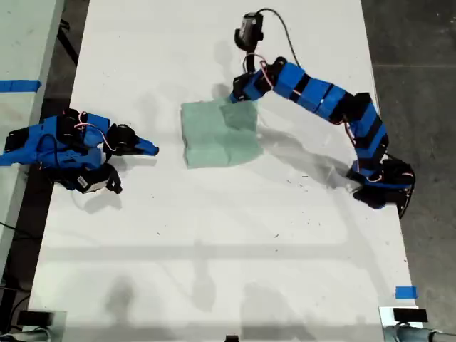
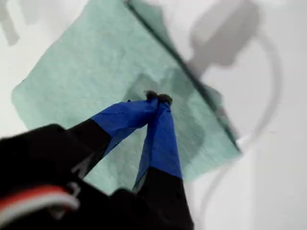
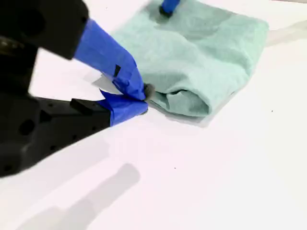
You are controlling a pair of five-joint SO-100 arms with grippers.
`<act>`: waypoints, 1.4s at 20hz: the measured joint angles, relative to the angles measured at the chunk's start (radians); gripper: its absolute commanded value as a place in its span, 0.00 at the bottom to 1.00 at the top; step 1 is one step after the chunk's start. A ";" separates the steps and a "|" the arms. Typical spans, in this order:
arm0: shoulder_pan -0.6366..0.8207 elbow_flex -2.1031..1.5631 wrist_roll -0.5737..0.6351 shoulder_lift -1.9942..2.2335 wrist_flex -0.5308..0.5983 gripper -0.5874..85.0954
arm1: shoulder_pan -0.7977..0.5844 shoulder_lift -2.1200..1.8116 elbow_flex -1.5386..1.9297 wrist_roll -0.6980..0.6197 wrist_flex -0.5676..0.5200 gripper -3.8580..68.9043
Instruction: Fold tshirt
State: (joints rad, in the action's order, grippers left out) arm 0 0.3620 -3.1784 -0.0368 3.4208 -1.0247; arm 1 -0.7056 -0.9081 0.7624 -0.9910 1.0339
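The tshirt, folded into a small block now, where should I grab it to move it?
Take the tshirt at its rounded folded edge facing my second gripper, coming in low along the table. All layers meet there, so one pinch probably holds the stack.

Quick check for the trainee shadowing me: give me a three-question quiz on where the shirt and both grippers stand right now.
1. True or false: the tshirt lies spread out at full width on the table.
2. My second gripper is: A) clamped on a sleeve; B) low, apart from the tshirt, toward the exterior view's left; C) raised high above the tshirt.
3. How do the jaws of my first gripper stand, and where?

Key: 1. False, it is folded into a compact block. 2. B. 3. Shut, tips together, over the tshirt near its far corner in the exterior view.
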 measured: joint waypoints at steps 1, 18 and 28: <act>0.000 0.000 0.000 0.000 0.000 0.01 | -0.055 -0.040 0.002 -0.012 0.021 0.04; -0.003 0.000 -0.003 0.069 -0.043 0.18 | 0.212 -1.621 1.588 0.350 0.132 0.04; -0.091 0.000 -0.003 0.069 -0.043 0.26 | 0.518 -2.533 2.276 0.850 0.242 0.13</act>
State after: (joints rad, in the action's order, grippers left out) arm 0 0.2715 -3.1784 -0.0399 3.4898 -1.0677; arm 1 -0.1871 -3.4407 3.0388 -0.1411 1.2763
